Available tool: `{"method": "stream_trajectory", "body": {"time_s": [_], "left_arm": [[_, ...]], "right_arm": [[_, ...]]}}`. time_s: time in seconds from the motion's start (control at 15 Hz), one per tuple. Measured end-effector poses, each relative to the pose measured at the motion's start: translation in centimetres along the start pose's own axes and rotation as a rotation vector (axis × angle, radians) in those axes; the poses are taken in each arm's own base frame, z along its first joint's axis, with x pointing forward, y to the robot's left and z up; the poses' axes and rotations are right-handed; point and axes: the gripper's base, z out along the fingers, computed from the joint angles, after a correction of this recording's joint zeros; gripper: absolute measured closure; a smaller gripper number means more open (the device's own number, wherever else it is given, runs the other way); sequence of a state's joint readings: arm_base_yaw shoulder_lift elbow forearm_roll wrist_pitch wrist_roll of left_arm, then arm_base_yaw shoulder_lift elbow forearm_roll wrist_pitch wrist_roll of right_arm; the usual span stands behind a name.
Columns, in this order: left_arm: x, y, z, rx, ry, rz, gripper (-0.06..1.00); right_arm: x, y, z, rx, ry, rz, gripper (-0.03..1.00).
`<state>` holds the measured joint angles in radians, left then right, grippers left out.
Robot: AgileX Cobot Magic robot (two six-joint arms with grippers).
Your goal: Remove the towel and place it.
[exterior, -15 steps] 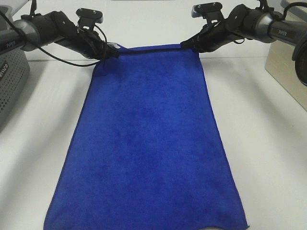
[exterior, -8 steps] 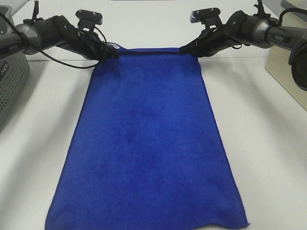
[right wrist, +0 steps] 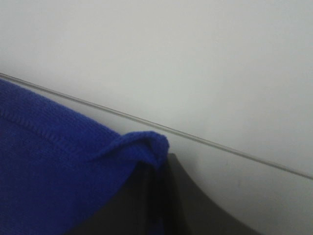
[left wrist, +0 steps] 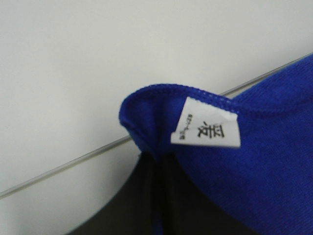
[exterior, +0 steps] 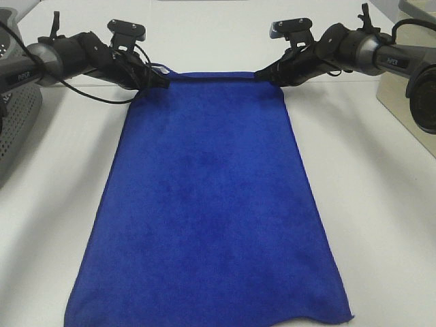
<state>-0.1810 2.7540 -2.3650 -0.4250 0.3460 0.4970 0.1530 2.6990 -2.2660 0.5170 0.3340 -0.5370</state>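
Note:
The royal-blue towel (exterior: 211, 197) lies spread lengthwise on the white table (exterior: 381, 204), its near edge at the front of the exterior high view. My left gripper (exterior: 163, 77) is shut on its far left corner, where the white tag (left wrist: 206, 129) shows in the left wrist view. My right gripper (exterior: 260, 73) is shut on the far right corner (right wrist: 142, 147). The far edge is pulled taut between the two grippers, just above the table.
A grey perforated basket (exterior: 13, 116) stands at the left edge. A beige box (exterior: 409, 95) stands at the right edge. A thin seam line (right wrist: 220, 144) runs across the white table near the far end.
Both grippers have drawn the towel's far edge slightly lower. The towel's near edge has barely moved.

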Motion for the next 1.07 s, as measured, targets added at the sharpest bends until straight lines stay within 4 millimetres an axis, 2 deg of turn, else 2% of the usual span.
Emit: {"method": "stream_trajectory", "body": {"time_s": [0.13, 0.2, 0.33, 0.47, 0.6, 0.67, 1.07], "left_arm": [[0.00, 0.07, 0.06, -0.008, -0.010, 0.004, 0.90], [-0.12, 0.14, 0.06, -0.015, -0.023, 0.006, 0.87], [-0.10, 0.30, 0.24, -0.032, -0.048, 0.008, 0.75], [-0.06, 0.41, 0.38, -0.045, -0.067, 0.007, 0.62], [-0.18, 0.47, 0.36, -0.052, -0.080, 0.007, 0.48], [-0.21, 0.49, 0.36, -0.053, -0.083, 0.007, 0.45], [-0.07, 0.57, 0.36, -0.050, -0.068, -0.002, 0.43]], "right_arm": [[0.02, -0.02, 0.04, 0.001, -0.002, 0.000, 0.76], [-0.10, -0.09, 0.03, 0.010, -0.015, 0.000, 0.67], [-0.20, -0.15, 0.03, 0.016, -0.027, -0.001, 0.50], [-0.32, -0.22, 0.03, 0.024, -0.039, -0.001, 0.44], [-0.27, -0.20, 0.03, 0.021, -0.034, -0.001, 0.41], [-0.19, -0.14, 0.03, 0.015, -0.025, -0.001, 0.41], [0.52, 0.22, 0.02, -0.025, 0.053, -0.012, 0.41]]}}
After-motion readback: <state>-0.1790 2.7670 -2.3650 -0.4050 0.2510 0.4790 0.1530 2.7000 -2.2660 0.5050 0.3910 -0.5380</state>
